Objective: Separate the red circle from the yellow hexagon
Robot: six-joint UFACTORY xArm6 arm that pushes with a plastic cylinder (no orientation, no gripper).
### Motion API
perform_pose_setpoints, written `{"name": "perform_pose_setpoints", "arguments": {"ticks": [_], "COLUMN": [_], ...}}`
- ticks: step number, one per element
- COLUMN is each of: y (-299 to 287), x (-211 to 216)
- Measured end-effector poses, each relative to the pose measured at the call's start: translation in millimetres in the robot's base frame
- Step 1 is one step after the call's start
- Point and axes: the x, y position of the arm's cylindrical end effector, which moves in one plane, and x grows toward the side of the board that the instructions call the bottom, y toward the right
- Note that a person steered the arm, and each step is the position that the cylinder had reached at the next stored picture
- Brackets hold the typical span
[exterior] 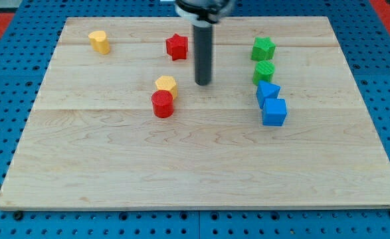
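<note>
We are treating the red circle (162,104), sitting left of centre in the frame and touching the yellow hexagon (166,84) just above it, as a light, rigid puck likely to slide easily. Having no jaws, we are planning to push its upper edge, our tip (203,83) standing right of the hexagon.

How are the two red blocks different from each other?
The red circle is round, while the red star has points. The circle sits lower in the view, touching the yellow hexagon; the star stands alone nearer the view's top. My tip lies to the view's right of both, touching neither. Both are red and rest on the wooden board.
</note>
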Motion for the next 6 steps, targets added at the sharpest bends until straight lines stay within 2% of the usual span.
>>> {"name": "perform_pose_setpoints", "arguments": {"ticks": [1, 2, 3, 4, 5, 6], "y": [-60, -72, -86, -89, -80, -89], "x": [33, 66, 50, 11, 3, 17]}}
